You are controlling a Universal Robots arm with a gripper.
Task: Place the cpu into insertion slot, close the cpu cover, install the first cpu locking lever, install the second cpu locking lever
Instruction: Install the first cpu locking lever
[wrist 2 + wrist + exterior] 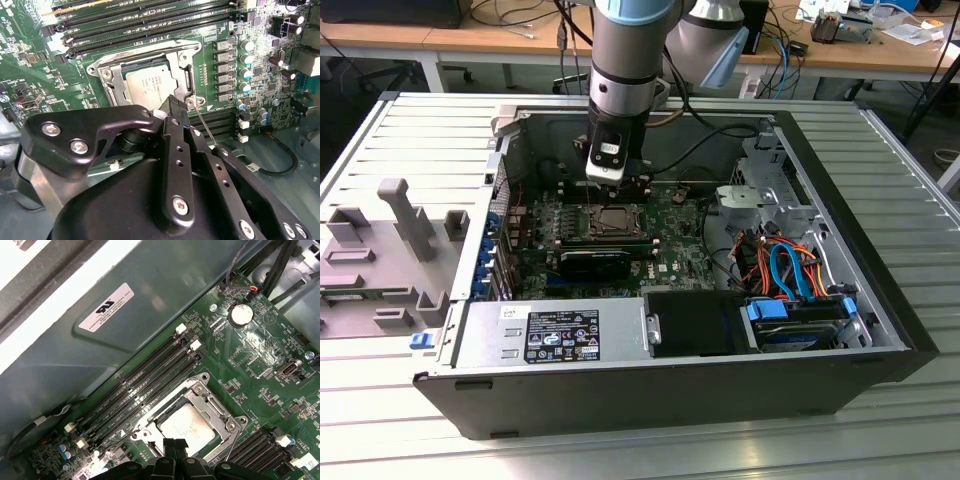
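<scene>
Open computer case [670, 390] lies on a ribbed metal table [920, 420], with the green motherboard [672, 248] exposed inside. The arm [625, 60] comes straight down into the case, and the gripper [609, 192] sits low over the insertion slot [618, 218] near the middle of the board.

The cpu [147, 85] is already seated in the slot, silver top up and lying flat. The cpu cover [187, 80] is down over it, its frame around the chip, which shows through the window. In the first wrist view the cpu [187, 427] and cover [207, 397] look the same.

A thin wire locking lever [204, 127] sticks out from the socket corner, angled away and not tucked in. It also shows in the first wrist view [231, 445], just beside the gripper tips.

In the first wrist view the gripper [174, 446] has its fingers narrow, tips close together, with nothing seen between them. It sits at the socket's edge, next to the lever's base. The second wrist view shows one fingertip [172, 103] right at the cover's corner; contact can't be confirmed.

Long black memory slots [145, 385] run beside the socket. A grey fixture [400, 215] sits on the table at the exterior view's left.
</scene>
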